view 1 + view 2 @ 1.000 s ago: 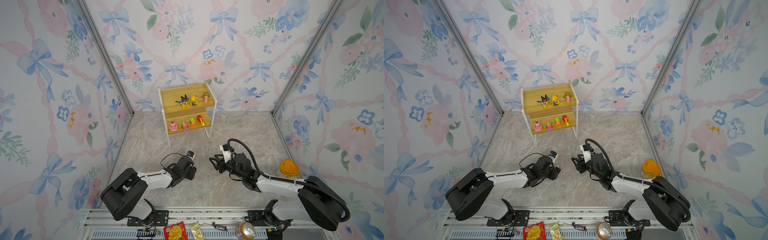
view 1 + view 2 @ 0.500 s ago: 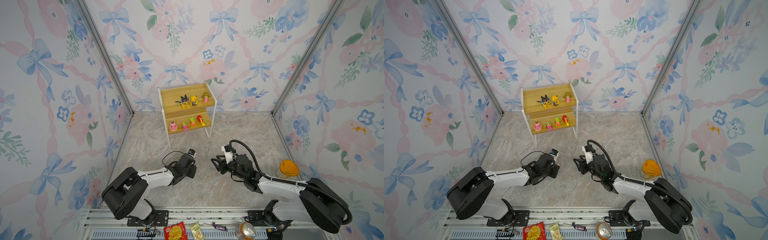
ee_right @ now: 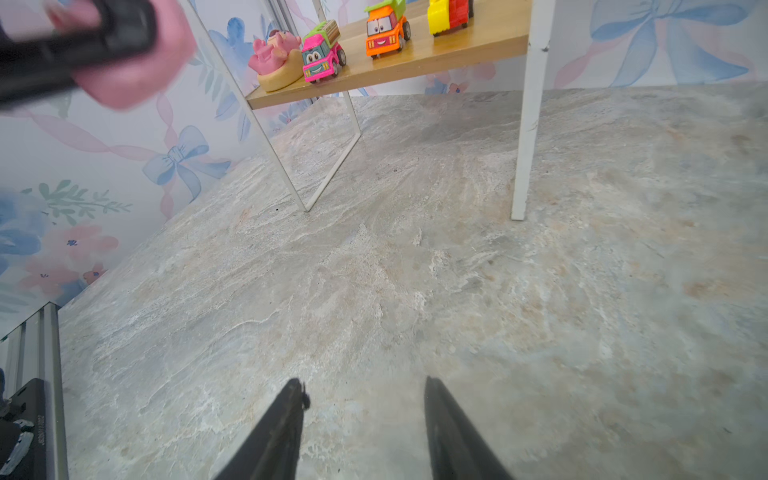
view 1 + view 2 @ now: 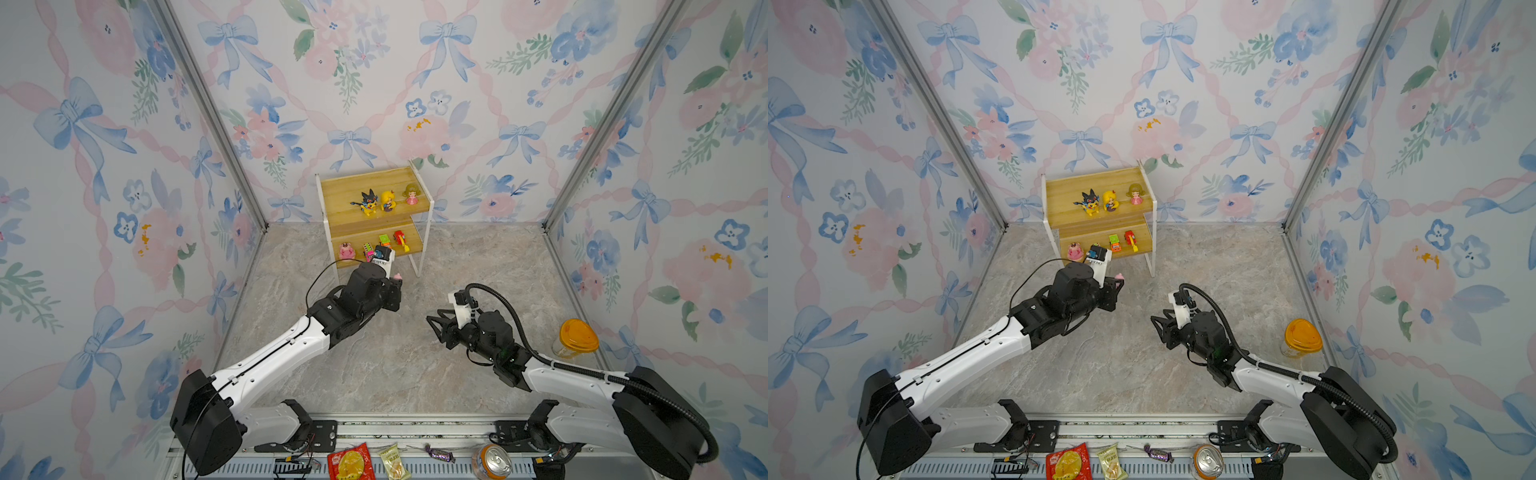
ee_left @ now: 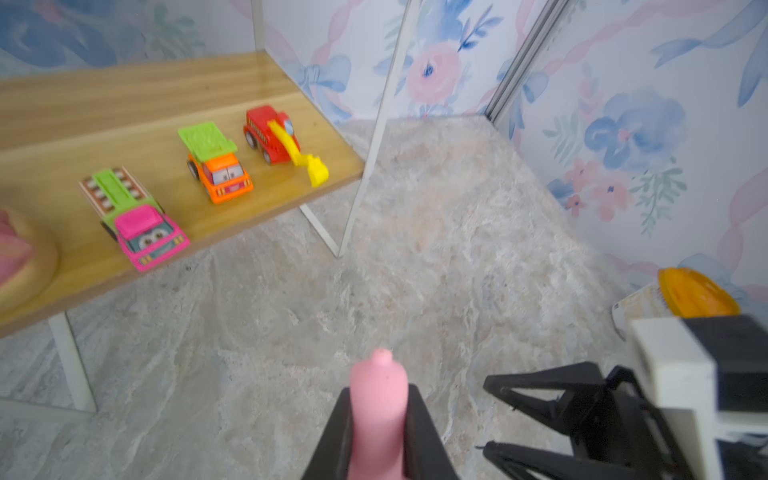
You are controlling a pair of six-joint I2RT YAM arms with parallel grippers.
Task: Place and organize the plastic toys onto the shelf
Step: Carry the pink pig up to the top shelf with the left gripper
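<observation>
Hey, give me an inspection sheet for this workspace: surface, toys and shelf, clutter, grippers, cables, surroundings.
Surface: grey marbled tabletop, no spills seen.
Job's things: shelf holds seven toys. Top board: black-yellow figure, yellow-haired figure, doll. Lower board: round pink figure, pink car, orange car, red car. A pink toy is off the shelf.
Clutter: orange-lidded jar at the table's right; red packet, yellow packet, candy, can on the front rail.
Grippers: left gripper shut on the pink toy before the shelf; right gripper open, empty, above the table.
Cables: black cable loops over the left wrist; ribbed hose follows the right arm.
Surroundings: floral walls, metal corner posts.
</observation>
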